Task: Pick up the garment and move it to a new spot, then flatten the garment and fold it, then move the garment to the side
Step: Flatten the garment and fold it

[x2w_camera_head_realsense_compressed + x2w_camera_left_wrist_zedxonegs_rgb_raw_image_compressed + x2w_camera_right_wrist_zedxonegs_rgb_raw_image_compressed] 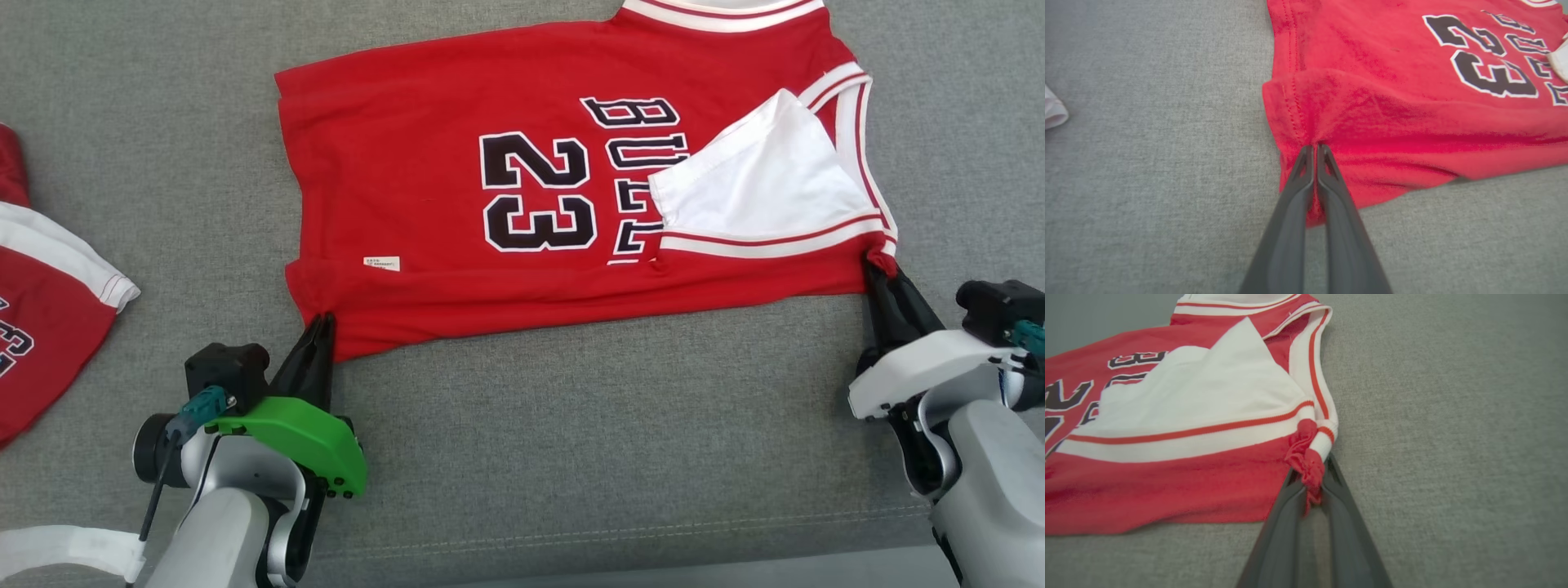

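Pinching the two near corners of the red sleeveless basketball jersey with the black 23 and white trim (pixel 424 163), both arms look set to drag it towards the near side, still spread flat, judging from the head view. The jersey lies spread on the grey fabric-covered worktop (pixel 571 425), hem to the left and armhole to the right. The left fingers (pixel 314 359) are clenched on the near hem corner. The right fingers (pixel 894 306) grasp the near corner by the armhole. Holding both ends of the same edge should let it slide evenly, I reckon. A white flap of inner lining (pixel 759 180) lies turned over the lettering, so the flattening seems unfinished. A second red and white garment (pixel 49 327) lies well apart at the far left.

From the left wrist view, the left fingers (pixel 1290 212) are pressed together on the stitched hem corner, with creases running out from the pinch.

From the right wrist view, the right fingers (pixel 1347 522) are clamped on a bunched wad of red cloth (pixel 1306 465) just beside the white ribbed armhole trim (pixel 1306 359). That thick wad probably gives them a surer hold than a single layer would.
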